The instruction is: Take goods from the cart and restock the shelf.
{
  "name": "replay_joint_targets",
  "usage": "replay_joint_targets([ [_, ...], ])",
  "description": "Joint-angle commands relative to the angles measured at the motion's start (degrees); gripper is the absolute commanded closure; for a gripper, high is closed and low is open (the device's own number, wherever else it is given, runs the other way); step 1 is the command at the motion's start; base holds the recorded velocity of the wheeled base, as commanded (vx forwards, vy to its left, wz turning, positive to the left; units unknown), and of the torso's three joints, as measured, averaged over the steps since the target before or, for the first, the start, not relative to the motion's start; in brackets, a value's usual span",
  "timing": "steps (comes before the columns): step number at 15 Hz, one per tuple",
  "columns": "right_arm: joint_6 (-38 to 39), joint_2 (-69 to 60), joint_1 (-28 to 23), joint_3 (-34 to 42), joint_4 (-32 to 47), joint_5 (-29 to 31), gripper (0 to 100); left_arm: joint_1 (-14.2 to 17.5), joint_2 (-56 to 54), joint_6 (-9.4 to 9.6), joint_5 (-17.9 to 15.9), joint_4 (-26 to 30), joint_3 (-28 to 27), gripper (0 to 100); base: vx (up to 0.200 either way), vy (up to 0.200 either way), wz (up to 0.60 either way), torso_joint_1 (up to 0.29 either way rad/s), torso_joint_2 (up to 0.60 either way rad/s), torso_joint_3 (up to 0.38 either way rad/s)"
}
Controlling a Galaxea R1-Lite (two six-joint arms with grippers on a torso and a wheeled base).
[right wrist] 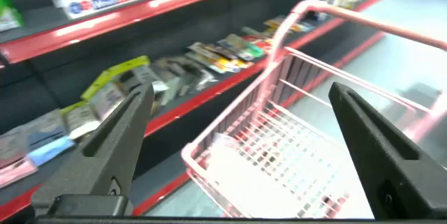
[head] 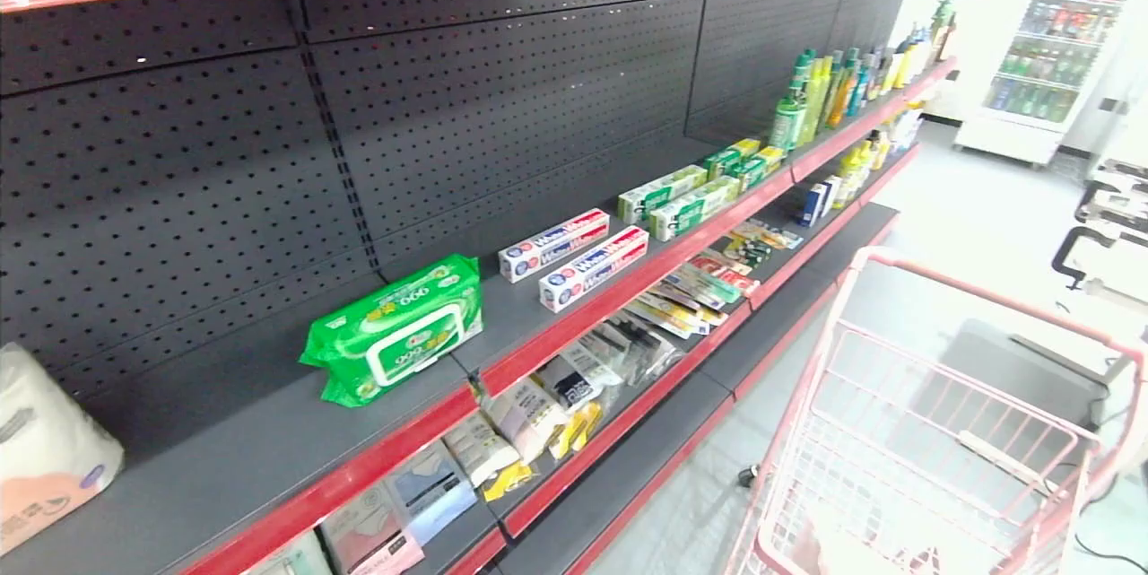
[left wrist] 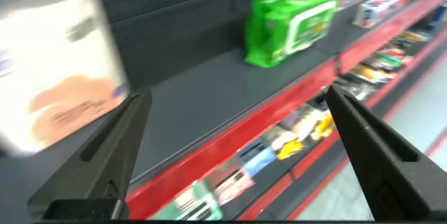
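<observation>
The right pincer [right wrist: 237, 154] hangs wide open and empty above the pink cart [head: 987, 295] at the lower right of the head view, a stance that suits dropping onto the pale goods [right wrist: 230, 165] in its basket, which are too blurred to name. The left pincer [left wrist: 234, 154], likewise spread and holding nothing, faces the grey shelf [head: 269, 449] at lower left, where the bare board between the white paper pack [head: 45, 449] and the green wet-wipes pack [head: 395, 328] probably awaits stock

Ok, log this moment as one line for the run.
left gripper open, facing shelf | right gripper open, facing cart | green wipes pack on shelf | nothing held
</observation>
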State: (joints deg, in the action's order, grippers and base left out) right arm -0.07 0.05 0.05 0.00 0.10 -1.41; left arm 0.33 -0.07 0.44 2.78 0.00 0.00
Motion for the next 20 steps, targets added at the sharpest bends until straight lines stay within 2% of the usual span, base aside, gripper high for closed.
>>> replay_joint_targets([
  [1, 0.0, 0.0, 0.0, 0.0, 0.0, 0.0, 0, 0.0, 0.1, 0.0, 0.0, 0.0, 0.0, 0, 0.0, 0.0, -0.6, 0.002, 0.0, 0.007],
  [11, 0.0, 0.0, 0.0, 0.0, 0.0, 0.0, 0, 0.0, 0.1, 0.0, 0.0, 0.0, 0.0, 0, 0.0, 0.0, -0.6, 0.002, 0.0, 0.002],
  [18, 0.6, 0.0, 0.0, 0.0, 0.0, 0.1, 0, 0.0, 0.1, 0.0, 0.0, 0.0, 0.0, 0, 0.0, 0.0, 0.0, 0.0, 0.0, 0.0],
  [19, -1.1, 0.0, 0.0, -0.5, -0.4, -1.5, 0, 0.0, 0.1, 0.0, 0.0, 0.0, 0.0, 0, 0.0, 0.0, 0.0, 0.0, 0.0, 0.0],
  [20, -0.7, 6.7, 0.9, -8.3, -0.6, -5.3, 0, 0.0, 0.1, 0.0, 0.0, 0.0, 0.0, 0, 0.0, 0.0, 0.0, 0.0, 0.0, 0.0],
])
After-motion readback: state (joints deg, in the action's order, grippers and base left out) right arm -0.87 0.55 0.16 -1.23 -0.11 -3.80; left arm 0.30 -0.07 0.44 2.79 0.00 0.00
